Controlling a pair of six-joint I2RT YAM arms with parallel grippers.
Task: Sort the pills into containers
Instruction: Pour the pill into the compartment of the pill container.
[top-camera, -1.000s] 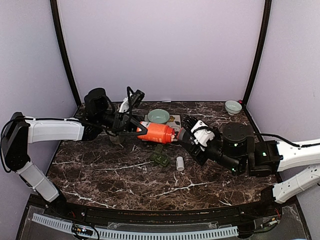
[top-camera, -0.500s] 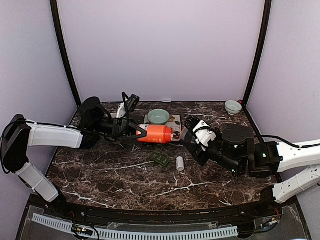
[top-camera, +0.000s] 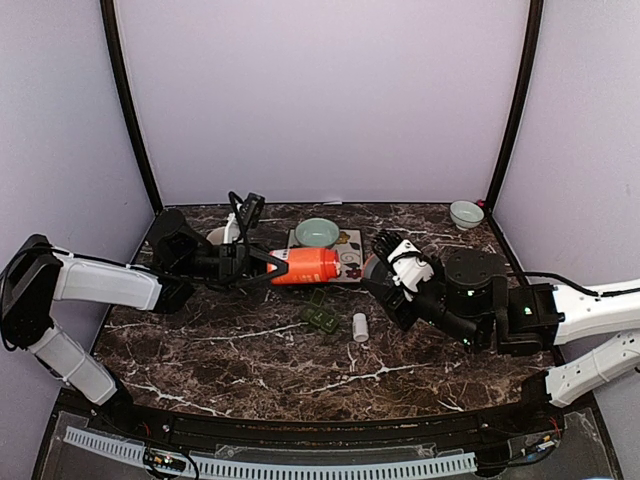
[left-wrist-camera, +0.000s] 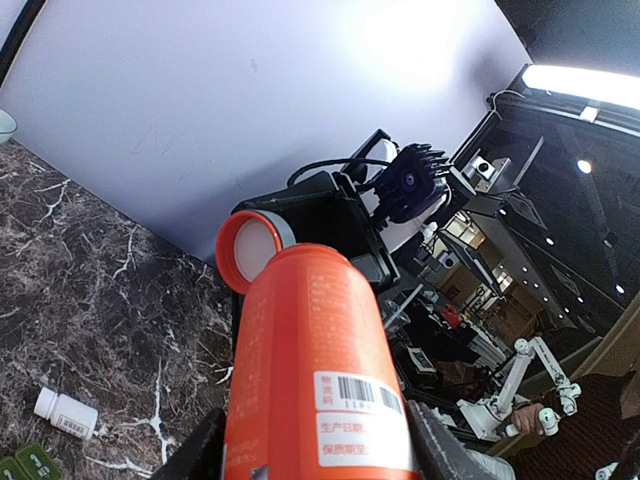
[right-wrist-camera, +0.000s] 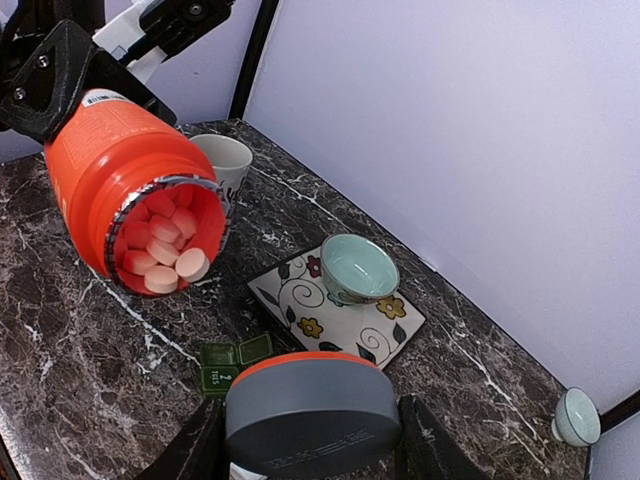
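Observation:
My left gripper (top-camera: 268, 262) (left-wrist-camera: 320, 445) is shut on a big orange bottle (top-camera: 306, 266) (left-wrist-camera: 312, 360) (right-wrist-camera: 120, 170), held on its side above the table. Its mouth is open and shows several pale pills (right-wrist-camera: 160, 250). My right gripper (top-camera: 376, 266) (right-wrist-camera: 305, 445) is shut on the bottle's grey, orange-rimmed lid (right-wrist-camera: 312, 410) (left-wrist-camera: 250, 246), a short gap from the mouth. The containers, a small dark green pill box (top-camera: 320, 316) (right-wrist-camera: 228, 358) (left-wrist-camera: 25, 466), lie on the marble below the bottle's mouth.
A pale green bowl (top-camera: 317, 232) (right-wrist-camera: 358, 268) sits on a floral tile (top-camera: 348, 243) (right-wrist-camera: 300, 300). A white mug (top-camera: 218, 238) (right-wrist-camera: 222, 160) stands behind the bottle. A small white vial (top-camera: 360, 326) (left-wrist-camera: 65, 413) lies beside the pill box. A small bowl (top-camera: 466, 213) (right-wrist-camera: 578, 416) is at the back right.
The left arm has drawn the orange bottle slightly to the left, away from the right gripper. The right gripper has stayed in place with the lid.

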